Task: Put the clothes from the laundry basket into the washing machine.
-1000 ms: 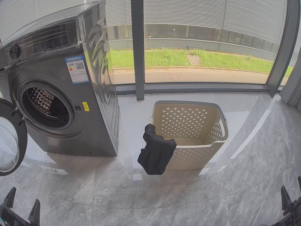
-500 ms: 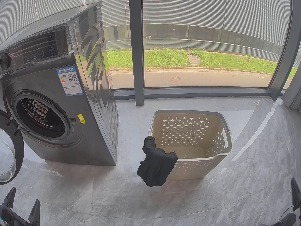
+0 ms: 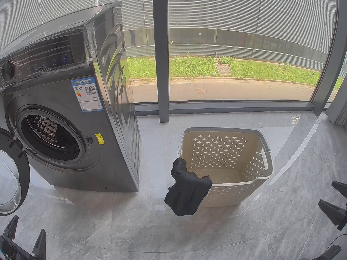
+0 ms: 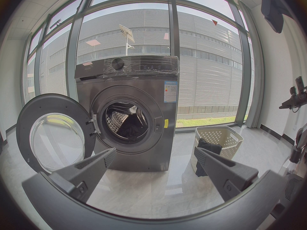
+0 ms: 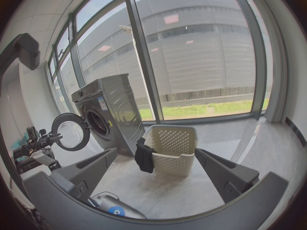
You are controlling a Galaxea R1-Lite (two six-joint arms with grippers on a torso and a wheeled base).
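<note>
Jaws of both grippers stand spread and empty: the left gripper low at the near left, the right gripper at the right edge, partly cut off. A black garment hangs over the near left corner of the laundry basket, mostly outside its wall; the near wall hides part of the basket's bottom. The washing machine stands to the basket's left, its door swung open and cut by the frame edge. Dark cloth lies in the drum, its shape hard to make out. Grey marble floor; window behind.
</note>
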